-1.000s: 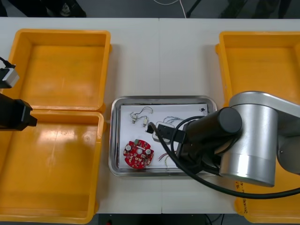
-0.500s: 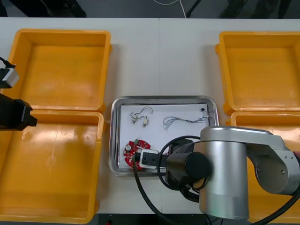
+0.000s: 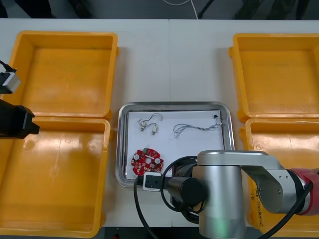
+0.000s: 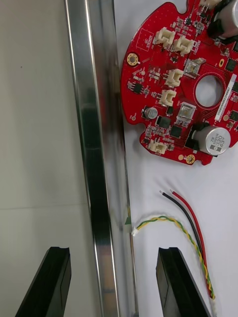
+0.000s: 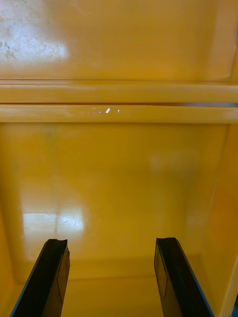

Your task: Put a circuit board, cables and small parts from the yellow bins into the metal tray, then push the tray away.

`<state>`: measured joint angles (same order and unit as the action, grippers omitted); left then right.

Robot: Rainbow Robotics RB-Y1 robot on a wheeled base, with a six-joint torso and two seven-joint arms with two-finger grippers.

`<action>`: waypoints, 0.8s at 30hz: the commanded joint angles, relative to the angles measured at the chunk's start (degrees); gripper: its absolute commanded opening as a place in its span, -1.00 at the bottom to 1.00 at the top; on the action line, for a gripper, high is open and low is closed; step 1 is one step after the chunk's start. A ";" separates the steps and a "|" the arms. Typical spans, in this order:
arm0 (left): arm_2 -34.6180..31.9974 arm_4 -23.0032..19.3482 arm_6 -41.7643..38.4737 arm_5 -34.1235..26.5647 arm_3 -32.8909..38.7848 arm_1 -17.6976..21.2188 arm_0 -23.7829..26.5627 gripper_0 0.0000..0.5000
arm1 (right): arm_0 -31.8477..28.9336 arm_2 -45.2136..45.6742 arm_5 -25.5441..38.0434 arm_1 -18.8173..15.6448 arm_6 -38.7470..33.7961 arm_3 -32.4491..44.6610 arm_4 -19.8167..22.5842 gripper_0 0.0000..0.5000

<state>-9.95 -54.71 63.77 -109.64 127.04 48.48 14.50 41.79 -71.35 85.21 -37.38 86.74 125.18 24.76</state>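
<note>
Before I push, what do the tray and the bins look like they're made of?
Tray: metal, likely polished steel; its rim shows mirror-like streaks between the fingers of the open right gripper. The white inside looks like a paper liner, unsure. Bins: glossy yellow plastic, probably; soft glare patches under the parked left gripper.

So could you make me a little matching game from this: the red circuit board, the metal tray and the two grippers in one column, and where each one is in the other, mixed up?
Column one:
1. circuit board
2. metal tray
3. left gripper
4. right gripper

Column two:
A. open, astride the tray's rim
B. open, over a yellow bin
C. standing on the light table
D. lying on the tray's white lining

Pairs: 1-D, 2-C, 3-B, 4-A.
</note>
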 commanded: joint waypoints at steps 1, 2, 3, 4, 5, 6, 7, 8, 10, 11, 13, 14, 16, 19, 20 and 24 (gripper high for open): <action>-2.00 -0.39 4.34 -0.36 1.63 2.67 -0.79 1.00 | 1.63 -2.22 -0.57 2.14 1.06 -0.55 -2.35 1.00; -2.00 -0.39 4.34 -0.36 1.63 2.67 -0.79 1.00 | 1.63 -2.66 -0.57 2.49 0.98 -1.17 -2.96 1.00; -2.00 -0.39 4.34 -0.36 1.63 2.67 -0.79 1.00 | 1.63 -2.83 -0.66 2.75 1.06 -1.52 -3.14 1.00; -2.00 -0.39 4.34 -0.36 1.63 2.67 -0.79 1.00 | 1.63 -2.83 -0.66 2.75 1.06 -1.52 -3.14 1.00; -2.00 -0.39 4.34 -0.36 1.63 2.67 -0.79 1.00 | 1.63 -3.10 -0.57 2.93 0.98 -1.79 -3.40 1.00; -2.00 -0.39 4.34 -0.36 1.63 2.67 -0.79 1.00 | 1.63 -3.36 -0.66 2.93 0.98 -1.96 -3.58 1.00; -2.00 -0.39 4.34 -0.36 1.63 2.67 -0.79 1.00 | 1.63 -3.45 -0.66 2.93 0.98 -1.87 -3.67 1.00; -2.00 -0.39 4.34 -0.36 1.63 2.67 -0.79 1.00 | 1.63 -3.89 -0.66 2.93 0.89 -1.96 -4.11 1.00; -2.00 -0.39 4.34 -0.36 1.63 2.67 -0.79 1.00 | 1.46 -4.50 -0.57 2.93 0.71 -1.96 -4.72 1.00; -2.00 -0.39 4.34 -0.36 1.63 2.67 -0.79 1.00 | 1.37 -4.77 -0.66 2.93 0.71 -1.96 -5.34 1.00; -2.00 -0.39 4.34 -0.36 1.63 2.67 -0.79 1.00 | 1.37 -5.12 -0.57 2.93 0.63 -1.96 -5.86 1.00; -2.00 -0.39 4.34 -0.36 1.63 2.67 -0.79 1.00 | 1.28 -5.56 -0.57 3.02 0.45 -1.87 -6.65 1.00; -2.00 -0.39 4.34 -0.36 1.63 2.67 -0.79 1.00 | 1.37 -5.91 -0.57 3.19 0.36 -2.05 -7.27 1.00; -2.00 -0.39 4.34 -0.36 1.63 2.67 -0.79 1.00 | 1.28 -6.08 -0.66 3.46 0.19 -2.84 -7.36 1.00; -2.00 -0.39 4.34 -0.36 1.63 2.67 -0.79 1.00 | 1.28 -6.17 -0.83 3.63 0.10 -3.28 -7.44 1.00; -2.00 -0.39 4.34 -0.36 1.63 2.67 -0.79 1.00 | 0.84 -6.26 -1.62 4.07 -0.08 -4.33 -8.59 1.00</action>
<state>-9.96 -54.72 63.77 -109.64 127.06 48.48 14.50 41.80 -76.62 84.56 -34.83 86.73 120.99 17.62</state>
